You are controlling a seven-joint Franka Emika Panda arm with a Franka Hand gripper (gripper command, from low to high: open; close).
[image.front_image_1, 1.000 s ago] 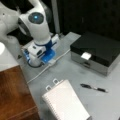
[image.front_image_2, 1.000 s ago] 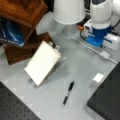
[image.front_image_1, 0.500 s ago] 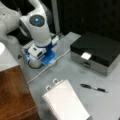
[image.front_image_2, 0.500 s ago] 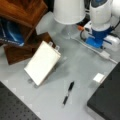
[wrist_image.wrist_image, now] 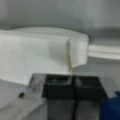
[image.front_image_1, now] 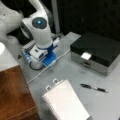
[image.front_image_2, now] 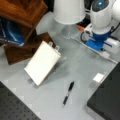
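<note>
The gripper (image.front_image_1: pixel 50 61) sits in the upper left of a front view, low over the table (image.front_image_1: pixel 75 72), with its blue mount beside a white cable (image.front_image_1: pixel 47 68). In a front view it shows at the upper right (image.front_image_2: pixel 98 45). In the wrist view the fingers (wrist_image.wrist_image: pixel 61 88) are pressed together at the bottom centre, clenched with nothing between them, right before a white block (wrist_image.wrist_image: pixel 42 57).

A notepad (image.front_image_1: pixel 66 101) lies at the bottom centre, well apart from the gripper, with a pen (image.front_image_1: pixel 93 88) to its right. A black box (image.front_image_1: pixel 100 51) fills the right side. A lamp (image.front_image_2: pixel 68 12) stands at the top of a front view, and a wooden stand (image.front_image_2: pixel 22 15) takes the upper left.
</note>
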